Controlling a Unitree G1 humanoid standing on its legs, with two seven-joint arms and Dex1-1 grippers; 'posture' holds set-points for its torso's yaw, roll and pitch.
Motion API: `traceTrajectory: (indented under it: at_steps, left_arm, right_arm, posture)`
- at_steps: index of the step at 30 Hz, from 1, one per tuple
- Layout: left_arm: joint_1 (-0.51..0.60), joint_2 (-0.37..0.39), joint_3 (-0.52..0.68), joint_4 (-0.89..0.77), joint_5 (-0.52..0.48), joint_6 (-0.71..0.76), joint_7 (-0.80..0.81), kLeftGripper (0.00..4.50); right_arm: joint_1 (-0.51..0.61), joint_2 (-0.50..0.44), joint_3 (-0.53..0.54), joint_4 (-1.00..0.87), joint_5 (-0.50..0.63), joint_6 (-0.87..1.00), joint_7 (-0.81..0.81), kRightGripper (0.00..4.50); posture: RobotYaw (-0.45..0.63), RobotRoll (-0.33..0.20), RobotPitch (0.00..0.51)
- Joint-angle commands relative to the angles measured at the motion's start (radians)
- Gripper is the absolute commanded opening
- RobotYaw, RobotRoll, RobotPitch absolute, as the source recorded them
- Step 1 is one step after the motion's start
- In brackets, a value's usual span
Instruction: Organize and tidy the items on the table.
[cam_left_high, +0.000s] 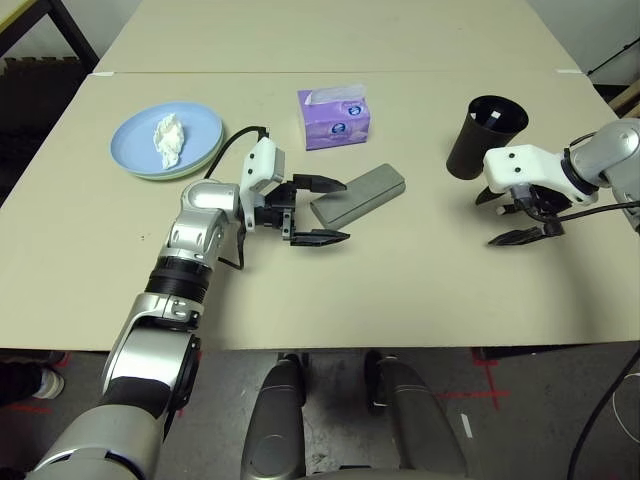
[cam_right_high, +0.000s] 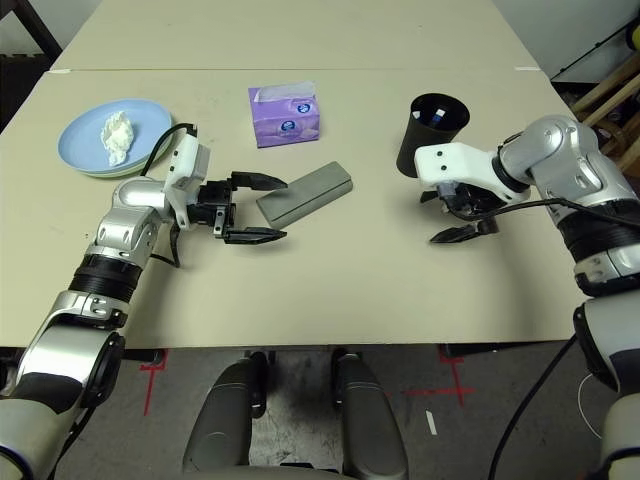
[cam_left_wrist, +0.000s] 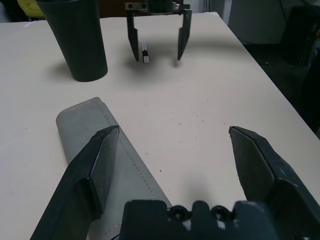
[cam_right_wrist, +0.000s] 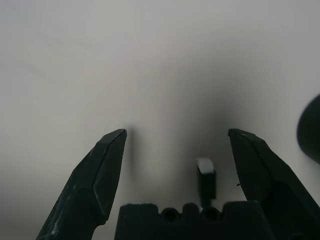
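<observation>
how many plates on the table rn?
2, stacked at the table's far left: light blue plate on top holding the crumpled tissue, pale green plate peeking out beneath. More underneath can't be ruled out.

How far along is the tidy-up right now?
Done: the tissue lies on the stacked plates, and a pen stands in the black cup. In hand: the right end effector, open, hangs over another pen on the table. Left: the glasses case beside the open left end effector.

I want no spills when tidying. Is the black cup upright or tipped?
Upright. The black cup stands on its base on the table, its open rim facing up.
</observation>
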Motion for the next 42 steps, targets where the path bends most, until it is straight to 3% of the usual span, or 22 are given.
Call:
traceTrajectory:
  at_steps: [1,12,23,42]
  left_arm:
    - [0.022,0.007,-0.012,-0.030,-0.003,0.010,-0.009,4.50]
    - [0.042,0.014,-0.011,-0.068,0.002,0.024,0.009,4.50]
    - [0.066,0.035,-0.010,-0.108,-0.005,0.049,0.009,4.50]
    - [0.122,0.062,-0.009,-0.207,-0.031,0.127,0.020,4.50]
  right_arm:
    - [-0.049,0.017,0.019,0.089,-0.060,-0.076,-0.019,4.49]
    - [-0.118,0.025,0.013,0.229,-0.151,-0.195,-0.030,4.49]
    - [-0.117,0.022,-0.009,0.245,-0.157,-0.205,-0.030,4.49]
    - [-0.143,-0.004,-0.003,0.272,-0.178,-0.238,-0.034,4.49]
  posture:
    - [0.07,0.000,0.236]
    - [0.08,0.000,0.250]
    - [0.07,0.000,0.259]
    - [0.05,0.000,0.356]
